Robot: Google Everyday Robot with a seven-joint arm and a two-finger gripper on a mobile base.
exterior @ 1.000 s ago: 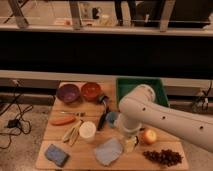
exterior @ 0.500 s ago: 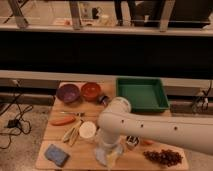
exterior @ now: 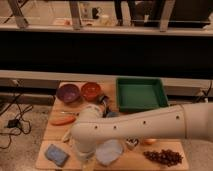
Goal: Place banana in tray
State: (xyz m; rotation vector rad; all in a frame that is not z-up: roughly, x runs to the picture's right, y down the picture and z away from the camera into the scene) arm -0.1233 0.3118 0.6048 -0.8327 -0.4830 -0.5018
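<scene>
Camera view: gripper (exterior: 88,159), jaws spread, hangs over table (exterior: 135,159) at 7 o'clock; banana (exterior: 66,136) at its 10 o'clock, tray (exterior: 140,95) at 2.

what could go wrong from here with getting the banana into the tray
The gripper hangs well above the front left of the table, jaws open, with the banana just beside the arm: it may nudge it into the carrot. The arm swinging to the tray might knock the red bowl.
</scene>
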